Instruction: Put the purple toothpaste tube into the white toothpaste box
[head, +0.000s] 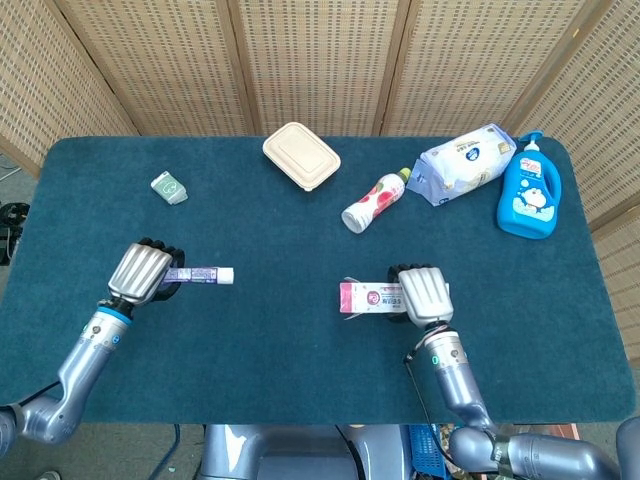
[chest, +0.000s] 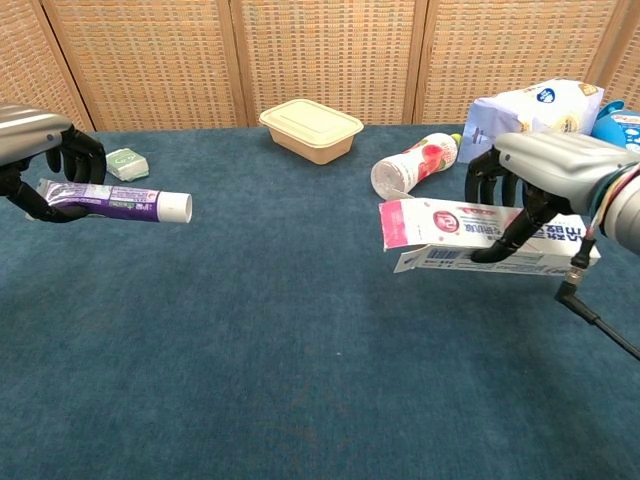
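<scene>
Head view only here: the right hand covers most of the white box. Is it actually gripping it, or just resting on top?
Observer: Gripping. Chest view shows the right hand over the white toothpaste box, with dark fingers curled down across its front face.
Operator: Which end of the box faces the tube?
Observer: The pink end, with a loose flap hanging below it. It points toward the left hand.
Operator: Is the tube tilted?
Observer: The purple toothpaste tube lies roughly level, its white cap toward the box and its tail in the left hand.
</scene>
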